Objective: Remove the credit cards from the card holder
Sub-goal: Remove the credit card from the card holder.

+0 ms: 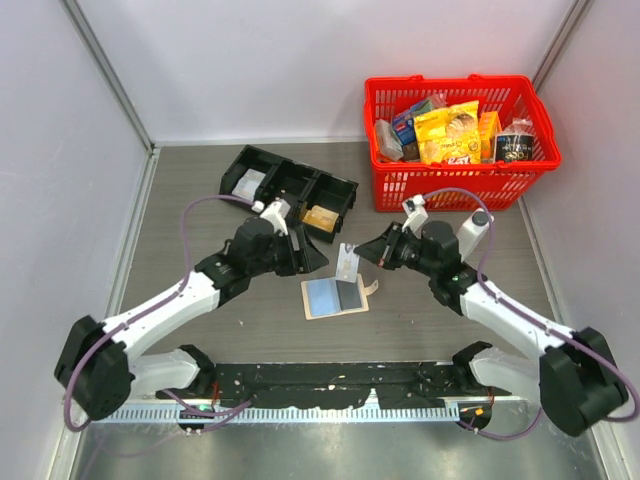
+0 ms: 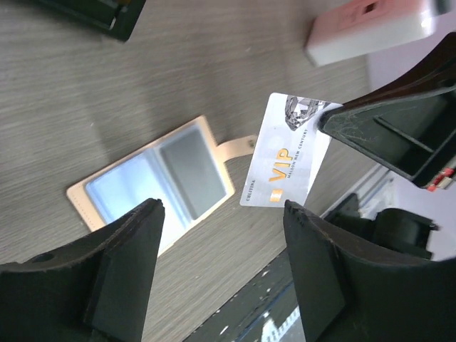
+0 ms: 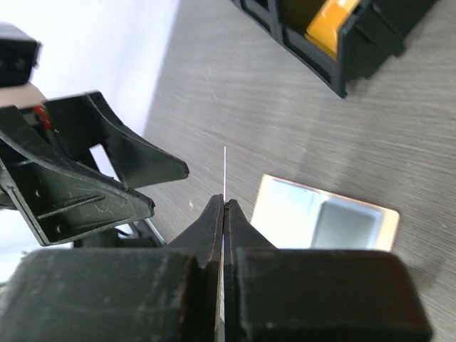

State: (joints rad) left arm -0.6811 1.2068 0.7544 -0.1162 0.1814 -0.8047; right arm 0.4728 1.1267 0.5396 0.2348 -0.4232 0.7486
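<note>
The right gripper (image 3: 225, 203) is pinched shut on one corner of a card (image 2: 285, 160), a pale one with "VIP" in orange letters. It holds the card in the air, seen edge-on from the right wrist. The card hangs between the two grippers, just above the far edge of the holder (image 1: 335, 297).

The left gripper (image 2: 222, 214) is spread wide and holds nothing. It faces the card from the other side, and its fingers (image 2: 121, 271) stand apart from the card.

The holder lies open and flat on the bench (image 1: 200, 200), near both grippers and touched by neither. Its inner side faces up, showing a pale blue face and a grey one, and its little tab (image 1: 372, 288) sticks out toward the right arm. Whether the blue and grey faces are cards cannot be told.

A black tray (image 1: 290, 185) sits beyond the left gripper, and a red basket (image 1: 450, 190) of packets beyond the right.
</note>
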